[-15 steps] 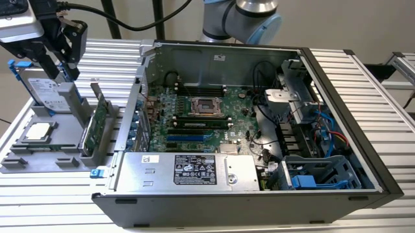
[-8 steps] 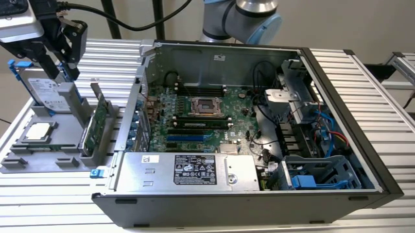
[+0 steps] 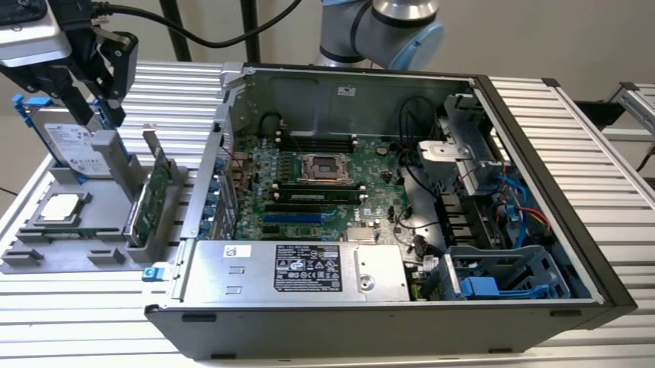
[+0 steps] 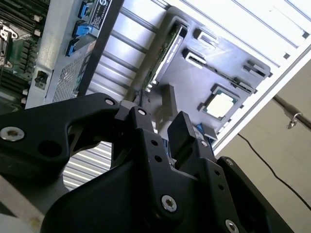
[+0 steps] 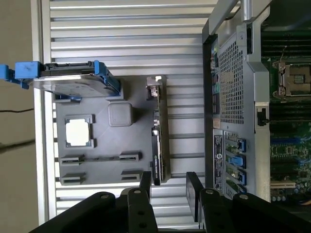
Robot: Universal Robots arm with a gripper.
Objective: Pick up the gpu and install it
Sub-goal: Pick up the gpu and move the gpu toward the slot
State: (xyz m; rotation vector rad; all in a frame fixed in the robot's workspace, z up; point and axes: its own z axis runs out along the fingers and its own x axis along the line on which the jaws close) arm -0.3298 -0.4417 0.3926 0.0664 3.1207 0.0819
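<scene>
The gpu [image 3: 152, 192] is a thin green card standing on edge in a slot of the grey holder tray [image 3: 61, 257], at the exterior view's left beside the open computer case [image 3: 358, 330]. In the first wrist view the gpu [image 5: 160, 131] appears edge-on, and it also appears in the second wrist view [image 4: 165, 48]. My gripper [image 3: 103, 107] hangs above the tray, higher than the card and apart from it. Its black fingers [image 5: 146, 187] are open around an empty gap. In the second wrist view the gripper [image 4: 160, 128] stands over the tray.
A silver hard drive with blue rails [image 3: 77, 146] stands in the tray just under my gripper. A square CPU chip [image 3: 60, 208] lies flat nearby. Inside the case lie the motherboard [image 3: 307, 192], its expansion slots [image 3: 297, 218] and the power supply [image 3: 297, 268].
</scene>
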